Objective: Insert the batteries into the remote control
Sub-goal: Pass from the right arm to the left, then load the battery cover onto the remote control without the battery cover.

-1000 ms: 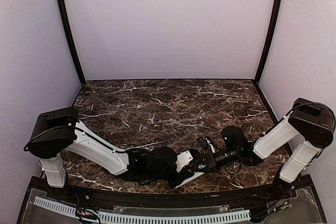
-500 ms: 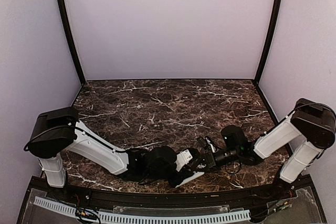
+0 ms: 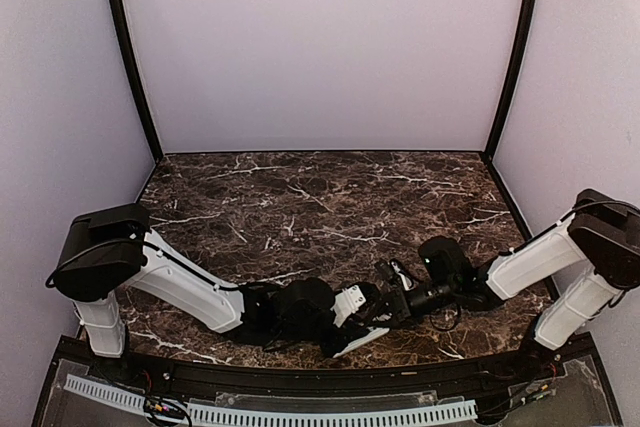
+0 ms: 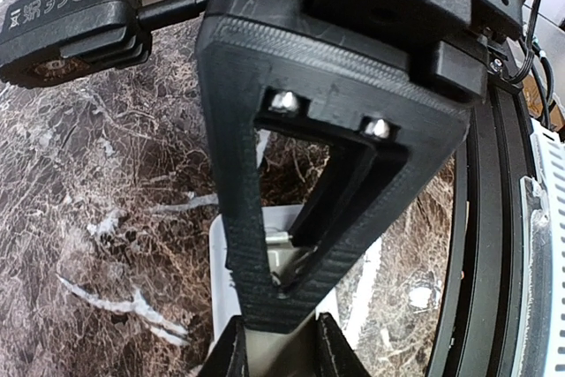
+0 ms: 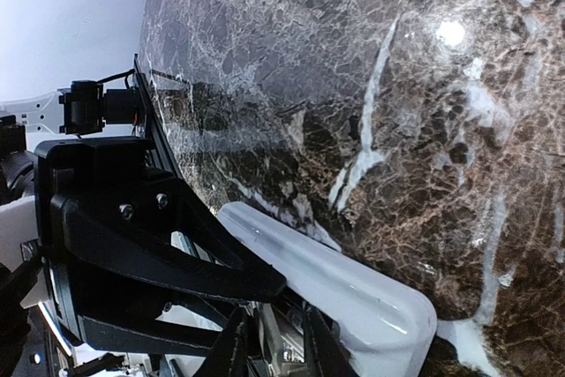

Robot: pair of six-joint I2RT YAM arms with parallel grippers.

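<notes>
Top external view: right arm (image 3: 530, 262) has eased outward a touch, grippers still meeting.
Left gripper (image 4: 284, 352) pinches the remote control (image 5: 353, 284). The right gripper (image 5: 272, 346) has its fingers close together, grip unclear, so loading is likely mid-way.

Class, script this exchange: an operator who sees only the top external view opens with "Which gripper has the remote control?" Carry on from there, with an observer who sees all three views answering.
Observer: The left wrist view shows the remote control clamped in the left gripper.
Operator: Which face is up?
Observer: The back. A bare metal contact shows there.
Operator: Where is the right gripper?
Observer: In the left wrist view, the right gripper stands tip down over that contact. No battery can be made out.
</notes>
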